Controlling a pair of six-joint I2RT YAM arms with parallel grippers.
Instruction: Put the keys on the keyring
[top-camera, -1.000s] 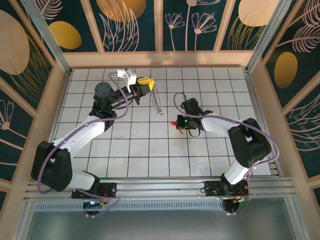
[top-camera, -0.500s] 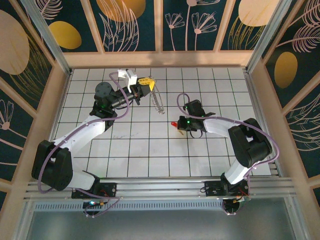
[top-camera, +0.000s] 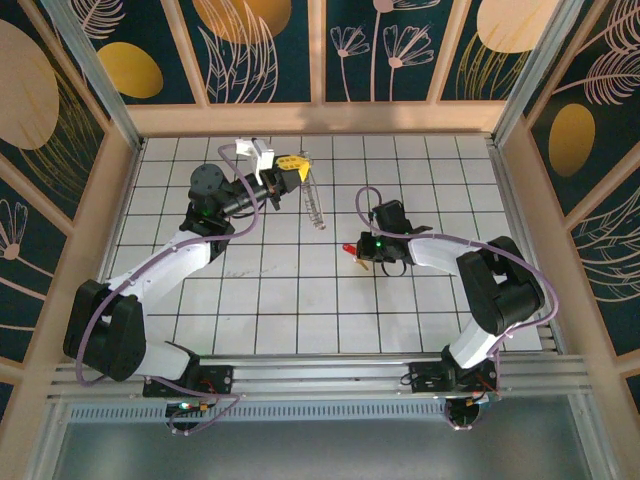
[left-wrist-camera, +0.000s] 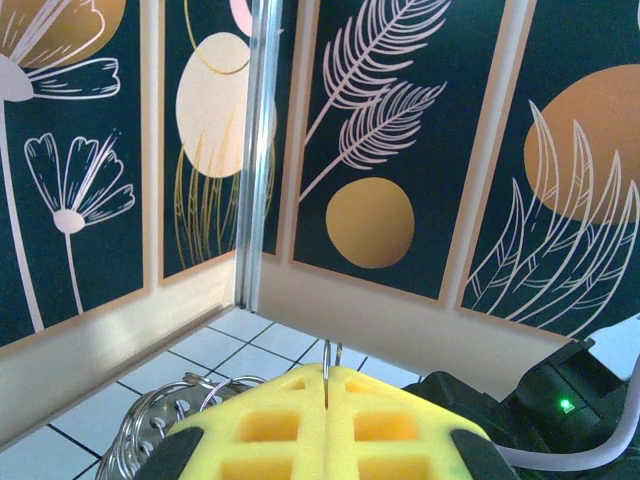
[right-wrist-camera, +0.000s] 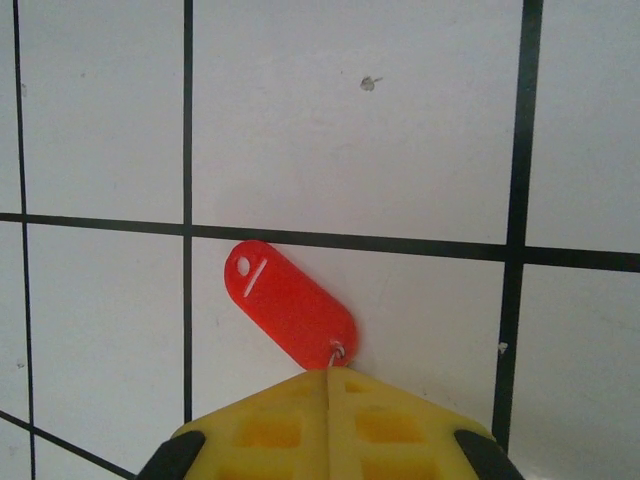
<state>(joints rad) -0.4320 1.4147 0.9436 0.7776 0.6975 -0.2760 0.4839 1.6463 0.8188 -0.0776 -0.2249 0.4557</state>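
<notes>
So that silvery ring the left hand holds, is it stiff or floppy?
Probably stiff: the ring keeps its round shape as it hangs from the left hand. Its metal rim, set with small rings, likely doesn't flex but may swing when moved.

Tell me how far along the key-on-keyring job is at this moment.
Done: both pieces are gripped. In hand: the left claw is shut on the keyring, which hangs from it; the right claw pinches the red key by its end. Left: the two are apart in the top view, so the key must be brought across and threaded on.
</notes>
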